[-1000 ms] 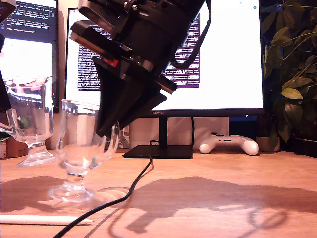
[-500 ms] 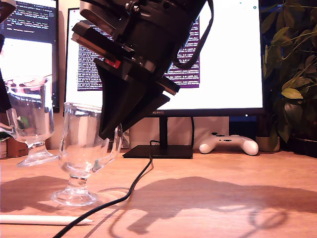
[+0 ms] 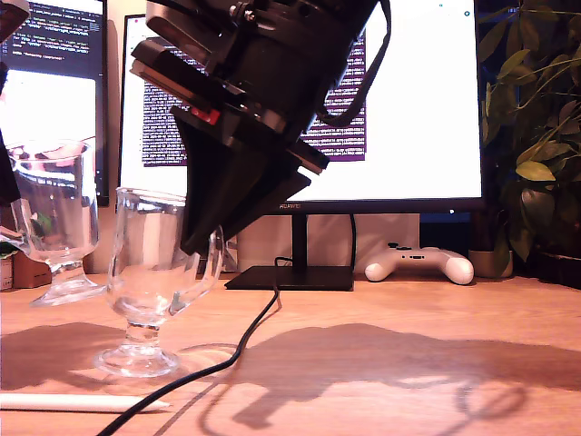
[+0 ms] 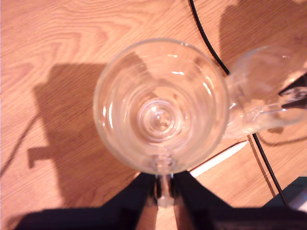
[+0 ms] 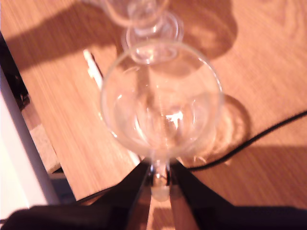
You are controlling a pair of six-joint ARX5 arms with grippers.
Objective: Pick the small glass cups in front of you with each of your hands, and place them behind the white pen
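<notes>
Second pincer clamped on near cup's handle. Cup stands upright on counter, just behind white pen lying crosswise. First pincer grips farther cup, exterior view's left.

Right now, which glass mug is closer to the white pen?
The glass mug nearer the exterior camera, its foot just behind the white pen; the other glass mug is farther back at the exterior view's left edge.

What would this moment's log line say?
my first gripper: shut on first glass cup handle | my second gripper: shut on second glass cup handle | white pen: on desk, untouched
</notes>
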